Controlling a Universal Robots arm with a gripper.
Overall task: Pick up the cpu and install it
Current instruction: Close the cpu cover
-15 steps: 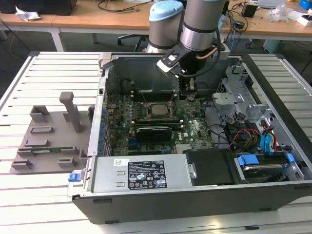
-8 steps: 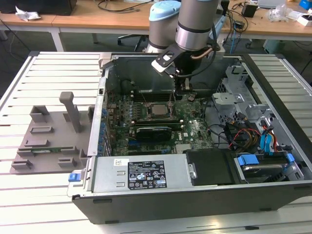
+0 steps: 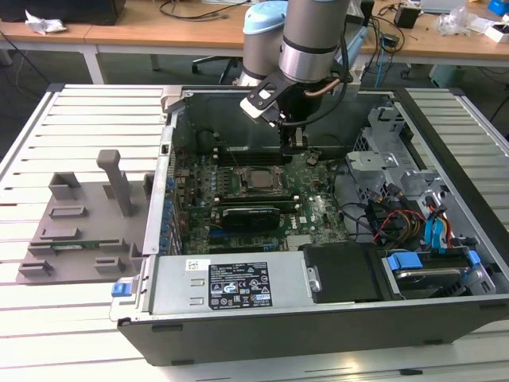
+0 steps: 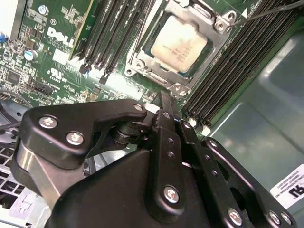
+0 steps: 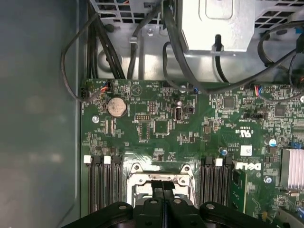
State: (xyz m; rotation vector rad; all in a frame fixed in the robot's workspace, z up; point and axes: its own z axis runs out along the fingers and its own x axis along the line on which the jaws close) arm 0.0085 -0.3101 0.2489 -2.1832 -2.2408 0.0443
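**Hovering just past the seated cpu, fingers pinched together on nothing.**

Starting near in the exterior view: skimming over the labelled power-supply cover [image 3: 238, 282] at the near wall of the computer case [image 3: 318, 338], then the long black expansion card [image 3: 250, 215], and landing on the cpu [image 3: 256, 181], flat inside the socket frame [image 4: 214, 28] mid-board, bracket around its rim. Just beyond, toward the far wall and slightly to the exterior view's right, finding the gripper [image 3: 293, 146] over the board, fingers [image 5: 158, 191] pressed tight against each other, empty, apart from the chip. Sizing up the cpu [image 4: 179, 43]: probably light, thin and rigid, smooth metal top likely slippery, underside presumably delicate. Best taken by two opposite edges, kept level, never squeezed across the face.
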